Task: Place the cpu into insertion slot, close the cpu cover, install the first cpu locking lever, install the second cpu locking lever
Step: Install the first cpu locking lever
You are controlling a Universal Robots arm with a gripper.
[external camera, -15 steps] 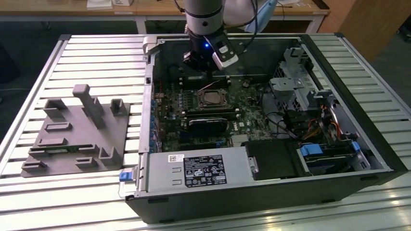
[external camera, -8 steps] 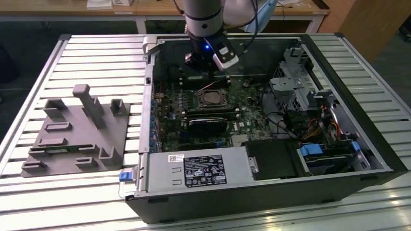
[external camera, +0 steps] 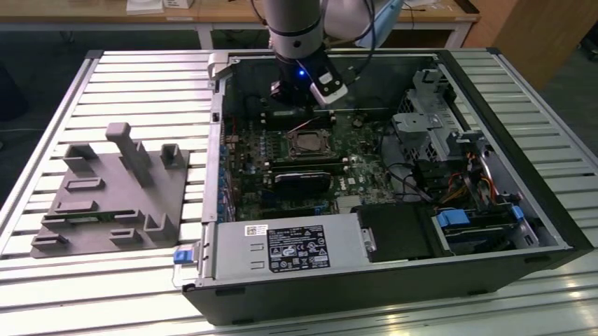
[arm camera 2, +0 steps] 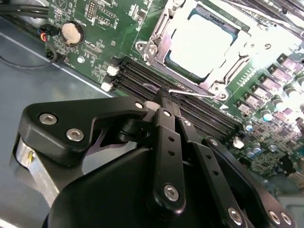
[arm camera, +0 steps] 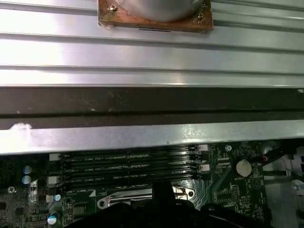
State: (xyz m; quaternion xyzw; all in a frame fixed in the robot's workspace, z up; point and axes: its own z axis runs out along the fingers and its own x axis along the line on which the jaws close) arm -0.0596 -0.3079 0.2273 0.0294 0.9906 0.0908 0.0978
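Arm point(external camera: 297, 35): upright, reaching down into computer case point(external camera: 523, 175).
Jaws: pressed together, tip at locking lever point(arm camera 2: 192, 92).
Room: case wall point(arm camera: 152, 137) close behind.

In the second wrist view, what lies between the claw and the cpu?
In the second wrist view, a thin silvery lever and the frame of the cpu cover lie between the claw and the cpu, over the black memory slots.

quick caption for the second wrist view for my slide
Shut gripper tip at a thin locking lever beside the cpu, seated under its cpu cover on the green motherboard
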